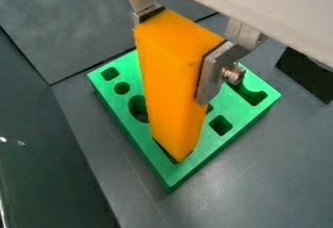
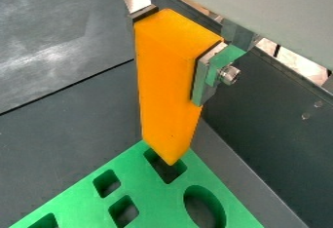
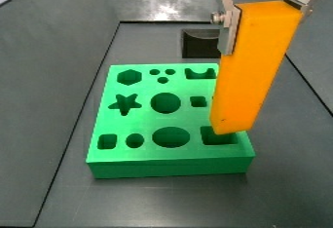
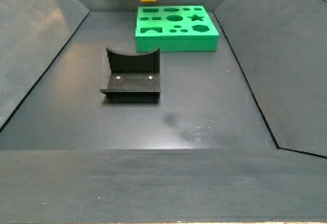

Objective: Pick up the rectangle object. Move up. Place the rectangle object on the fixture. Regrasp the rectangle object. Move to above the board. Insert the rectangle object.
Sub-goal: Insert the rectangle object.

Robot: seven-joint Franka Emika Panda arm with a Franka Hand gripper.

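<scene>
Gripper [image 1: 182, 42] clenched on upper end of long orange-yellow rectangular block [image 1: 173, 91], upright over green cut-out board [image 3: 117, 156] corner; looks rigid, smooth, possibly slippery.

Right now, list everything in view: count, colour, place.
block: one, orange-yellow, upright, held at its top, lower end at a cut-out near the board's edge.
board: one, bright green with shaped holes, on the floor at the far end in a side view.
fixture: one, black, on the floor apart from the board.
end effector: one, silver fingers clamped on the block's upper part, above the board.
</scene>
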